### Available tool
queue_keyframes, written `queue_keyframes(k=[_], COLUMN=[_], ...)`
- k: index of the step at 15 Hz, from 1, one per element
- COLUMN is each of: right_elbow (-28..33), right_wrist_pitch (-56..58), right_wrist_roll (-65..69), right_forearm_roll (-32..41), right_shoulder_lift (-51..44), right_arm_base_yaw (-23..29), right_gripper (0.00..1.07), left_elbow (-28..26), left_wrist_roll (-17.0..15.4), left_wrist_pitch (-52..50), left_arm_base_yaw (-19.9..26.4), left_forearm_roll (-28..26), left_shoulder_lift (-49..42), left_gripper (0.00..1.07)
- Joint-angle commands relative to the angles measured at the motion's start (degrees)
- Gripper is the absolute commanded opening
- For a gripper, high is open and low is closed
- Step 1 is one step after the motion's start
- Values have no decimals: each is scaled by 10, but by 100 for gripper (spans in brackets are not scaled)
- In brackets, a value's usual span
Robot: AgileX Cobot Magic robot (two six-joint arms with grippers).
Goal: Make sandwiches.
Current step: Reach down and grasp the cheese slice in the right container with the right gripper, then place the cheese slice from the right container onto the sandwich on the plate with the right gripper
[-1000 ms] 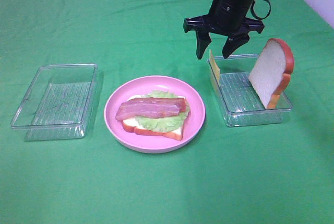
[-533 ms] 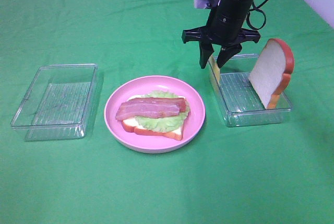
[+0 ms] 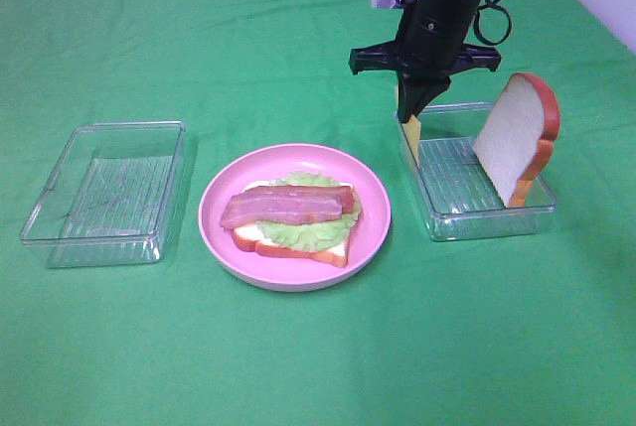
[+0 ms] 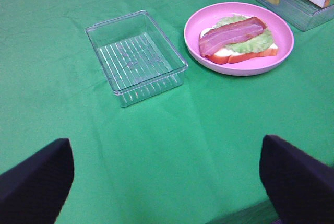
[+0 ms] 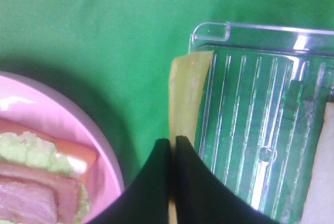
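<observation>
A partly stacked sandwich (image 3: 293,215) lies on the pink plate (image 3: 373,217): a bread slice, green lettuce and a bacon strip (image 4: 232,34) on top. A thin yellow cheese slice (image 3: 410,140) stands on edge against the left wall of the right clear tray (image 3: 487,217). My right gripper (image 3: 411,116) is shut on the top edge of the cheese slice (image 5: 187,93). A second bread slice (image 3: 517,138) leans upright in the same tray. My left gripper (image 4: 167,172) hangs open over bare cloth, its fingers (image 4: 36,174) spread wide, holding nothing.
An empty clear tray (image 3: 104,193) sits left of the plate. Green cloth covers the whole table. A pale wall edge shows at the far right corner.
My right gripper came down onto the cheese slice at the tray's left wall and its fingers closed from wide open to shut on it. The left arm has not moved.
</observation>
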Motion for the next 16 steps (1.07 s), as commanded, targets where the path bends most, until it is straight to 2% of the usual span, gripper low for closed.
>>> queue_keyframes(k=[1, 2, 3, 6, 7, 9, 14, 16], right_elbow=[-50, -67, -76, -69, -49, -5, 97, 113], right_wrist_pitch=[56, 74, 77, 77, 77, 77, 37, 1], right_wrist_roll=[-26, -35, -58, -97, -129, -168, -218, -215], right_forearm_roll=[1, 13, 65, 159, 242, 333, 351, 350], right_shoulder_lift=[1, -3, -22, -42, -53, -57, -56, -44], right_arm_base_yaw=[-1, -1, -1, 1, 2, 8, 70, 89], right_gripper=[0, 0, 0, 0, 0, 0, 0, 0], left_elbow=[1, 1, 1, 1, 1, 1, 1, 1], left_wrist_roll=[-1, -1, -1, -1, -1, -1, -1, -1], left_wrist_pitch=[-7, -7, -7, -7, -7, -7, -7, -7], left_arm_base_yaw=[-1, -1, -1, -1, -1, -1, -1, -1], left_forearm_roll=[-4, -4, -4, -4, -4, -4, -4, -4], left_shoulder_lift=[-5, -5, -5, -5, -5, -5, -5, -5], left_gripper=[92, 92, 92, 92, 92, 92, 92, 92])
